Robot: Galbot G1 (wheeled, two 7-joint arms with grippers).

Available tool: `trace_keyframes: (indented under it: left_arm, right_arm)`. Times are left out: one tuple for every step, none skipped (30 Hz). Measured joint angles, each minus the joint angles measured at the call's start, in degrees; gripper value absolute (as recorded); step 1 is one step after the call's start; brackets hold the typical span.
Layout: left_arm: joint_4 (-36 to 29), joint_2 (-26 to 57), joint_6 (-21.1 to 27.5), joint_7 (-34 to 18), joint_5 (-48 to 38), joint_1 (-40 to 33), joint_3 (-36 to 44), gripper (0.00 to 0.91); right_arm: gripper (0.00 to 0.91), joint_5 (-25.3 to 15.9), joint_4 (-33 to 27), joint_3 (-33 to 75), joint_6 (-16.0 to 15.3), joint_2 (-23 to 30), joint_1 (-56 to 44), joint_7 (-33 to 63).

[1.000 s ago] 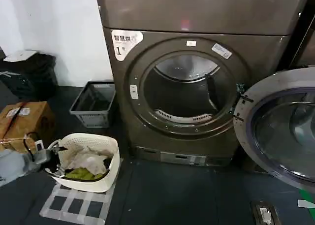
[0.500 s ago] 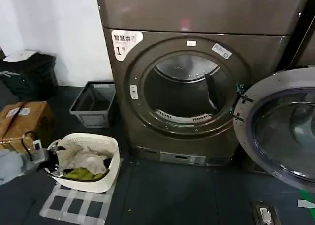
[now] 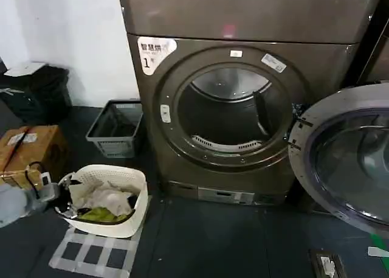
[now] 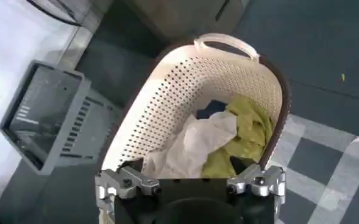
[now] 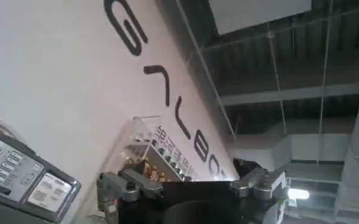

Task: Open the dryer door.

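Bronze-grey dryer (image 3: 243, 101) — chrome-rimmed dryer door (image 3: 343, 159) swung open rightward.

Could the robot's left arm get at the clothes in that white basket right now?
Probably yes. The left gripper hangs open just above the near rim of the white laundry basket, and nothing lies between it and the white and green clothes inside.

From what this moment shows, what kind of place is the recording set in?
Probably a laundry room or laundromat mock-up: a bronze-grey dryer with its dryer door swung open, a white basket of clothes and an empty grey basket on the floor.
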Motion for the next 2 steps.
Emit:
trace_keyframes:
  left_arm:
    - [-0.1, 0.1, 0.0, 0.1, 0.0, 0.1, -0.2, 0.907]
    - [-0.2, 0.3, 0.0, 0.2, 0.0, 0.2, -0.4, 0.907]
  right_arm:
    - [0.907, 0.0, 0.0, 0.1, 0.0, 0.0, 0.0, 0.0]
    - [0.907, 0.1, 0.0, 0.1, 0.0, 0.0, 0.0, 0.0]
